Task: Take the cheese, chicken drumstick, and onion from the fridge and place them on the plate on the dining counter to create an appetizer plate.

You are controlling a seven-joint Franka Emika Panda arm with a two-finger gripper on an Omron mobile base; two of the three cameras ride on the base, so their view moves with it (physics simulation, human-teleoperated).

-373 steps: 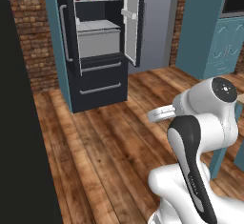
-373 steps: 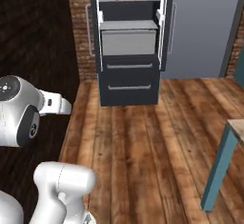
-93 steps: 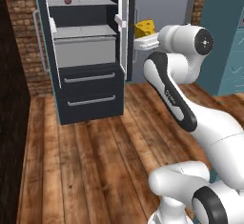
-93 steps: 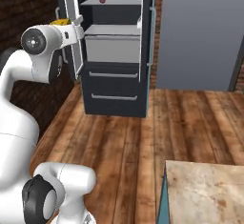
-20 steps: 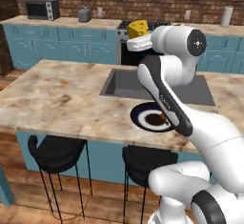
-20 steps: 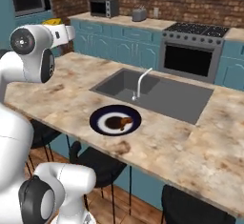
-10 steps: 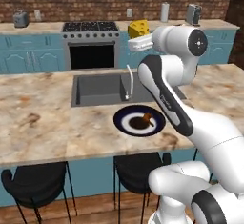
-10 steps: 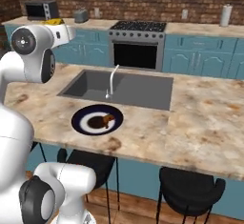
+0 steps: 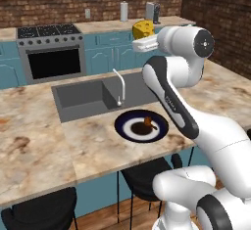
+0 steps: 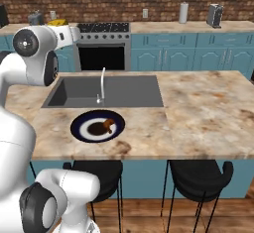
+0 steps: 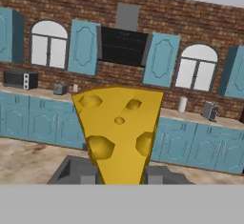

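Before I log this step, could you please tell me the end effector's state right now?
End effector: closed on the cheese, held above the dining counter.

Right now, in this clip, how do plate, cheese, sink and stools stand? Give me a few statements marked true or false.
1. The cheese is held up in the gripper, above the dining counter. True.
2. The plate is bare. False: a chicken drumstick already lies on it.
3. The plate sits on the counter in front of the sink, close to the faucet. True.
4. The cheese rests on the plate. False: it is in the air, clear of the plate.
5. The onion lies beside the plate. False: no onion is on the counter.
6. Black stools stand under the counter's near edge. True.
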